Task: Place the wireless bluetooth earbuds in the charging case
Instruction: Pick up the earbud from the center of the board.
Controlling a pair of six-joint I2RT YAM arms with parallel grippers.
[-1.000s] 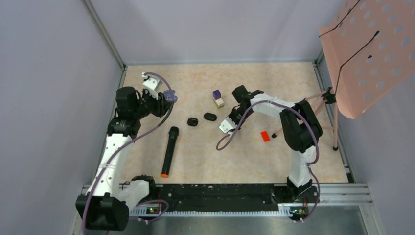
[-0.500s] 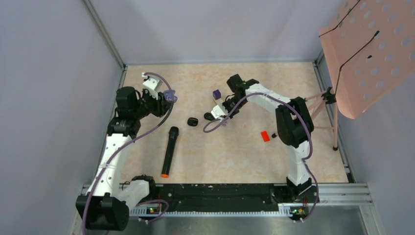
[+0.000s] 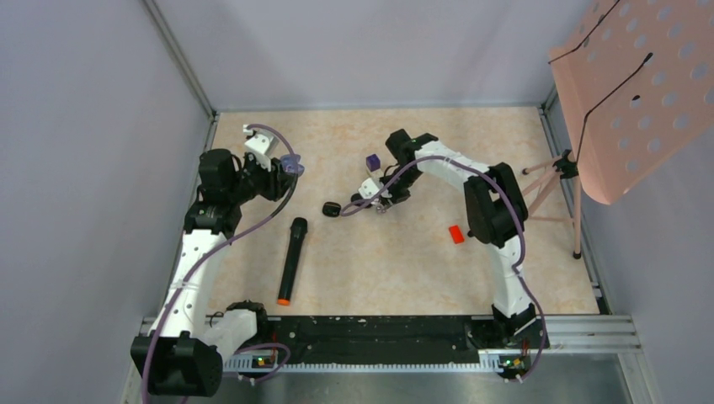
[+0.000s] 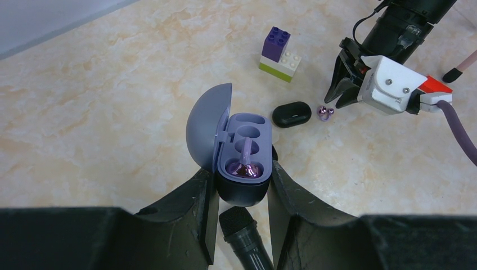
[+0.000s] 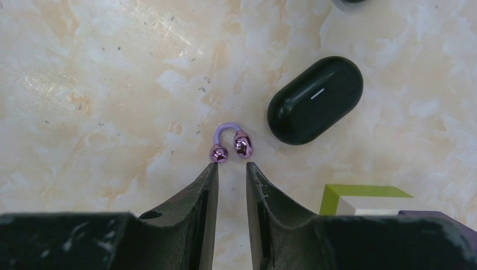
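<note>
earbud (image 5: 243, 145) with shiny metallic ends; black case (image 5: 315, 100) glossy plastic; tabletop (image 5: 84, 84) matt.

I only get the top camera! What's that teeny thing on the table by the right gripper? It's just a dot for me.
Observer: The right wrist view shows a purple C-shaped earbud with two shiny ends. It lies just ahead of the right gripper, which is open.
Operator: Is the thing the left arm holds open too?
Observer: Yes. In the left wrist view, the left gripper clamps the purple charging case, and its lid is flipped up.
Operator: Is anything inside?
Observer: A second purple earbud sits in the near end of the case. The far slot looks bare.
</note>
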